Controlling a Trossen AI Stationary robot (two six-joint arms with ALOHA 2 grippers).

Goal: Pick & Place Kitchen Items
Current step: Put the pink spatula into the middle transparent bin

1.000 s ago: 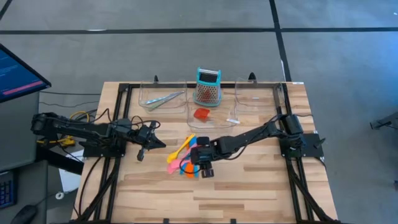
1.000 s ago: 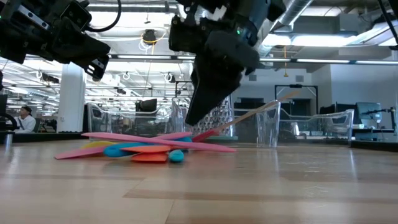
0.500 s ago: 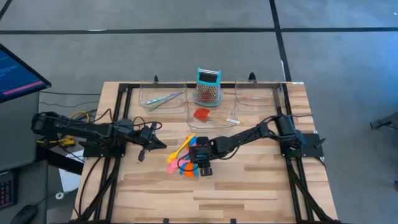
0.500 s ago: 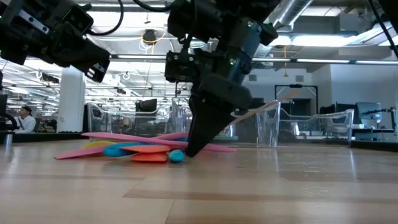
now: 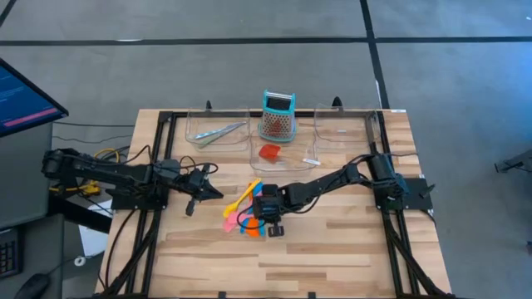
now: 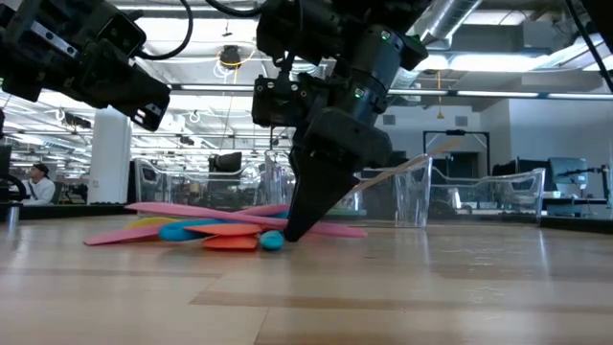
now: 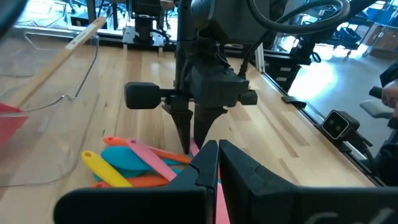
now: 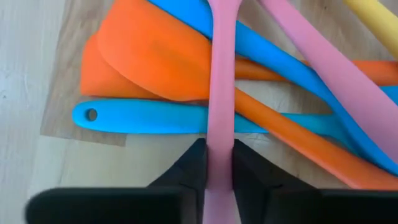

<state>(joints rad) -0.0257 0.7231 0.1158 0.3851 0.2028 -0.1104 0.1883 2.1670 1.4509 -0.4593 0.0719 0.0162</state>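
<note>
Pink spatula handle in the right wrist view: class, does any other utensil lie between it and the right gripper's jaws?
No. The right gripper has its jaws against both sides of the pink spatula handle, which lies on top of the pile. The orange spatula and blue utensil sit beneath it, not between.

Colour rundown: the pile near the table's (image 5: 332, 249) middle is bright stuff, a pink spatula handle (image 8: 221, 93) lying over two orange spatulas (image 8: 149, 56), a sky-blue spoon (image 8: 143, 117) and a yellow one (image 5: 235, 204). Table is pale striped wood with a black frame. Toward the far edge, the grater (image 5: 278, 116) has a teal top over silvery dotted mesh, a red piece (image 5: 269, 151) sits in a clear tray (image 5: 307, 158), and silver tongs (image 5: 216, 132) lie in another. Both arms are black.
</note>
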